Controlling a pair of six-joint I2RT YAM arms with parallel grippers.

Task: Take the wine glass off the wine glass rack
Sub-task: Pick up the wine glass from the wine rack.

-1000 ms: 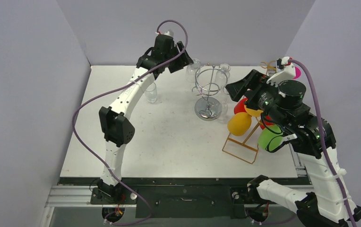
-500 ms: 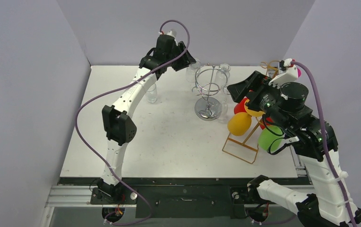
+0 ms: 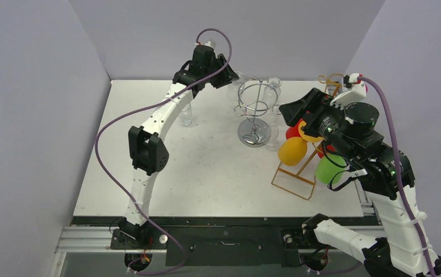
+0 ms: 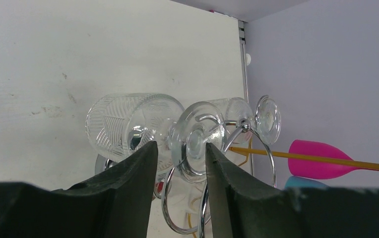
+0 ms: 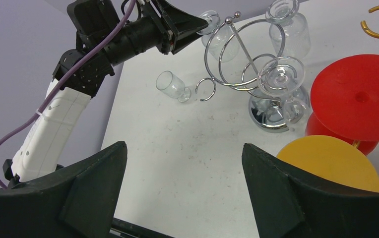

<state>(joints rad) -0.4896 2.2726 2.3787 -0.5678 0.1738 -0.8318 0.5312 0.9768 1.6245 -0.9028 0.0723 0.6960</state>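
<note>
The chrome wine glass rack (image 3: 254, 109) stands at the back middle of the table. A clear patterned wine glass (image 4: 133, 124) hangs on the rack's left side, its round foot (image 4: 197, 134) toward my left gripper (image 4: 180, 148). The left jaws stand narrowly apart just before that foot; the right finger overlaps the foot's edge and a gap shows on the left. From above, the left gripper (image 3: 228, 74) sits against that wine glass (image 3: 236, 81). My right gripper (image 5: 183, 148) hangs wide open, holding nothing, above the table to the right of the rack (image 5: 237, 64).
Two more clear glasses (image 3: 273, 86) (image 5: 282, 79) hang on the rack. A small clear glass (image 3: 185, 113) stands on the table at the left. A gold wire stand (image 3: 292, 182) to the right carries yellow (image 3: 292, 151), red and green (image 3: 329, 169) plastic glasses. Walls close in at the back and on both sides.
The left gripper's jaws have narrowed around the glass's foot and the left arm has edged a little toward the rack. The right arm has shifted slightly, still open.
</note>
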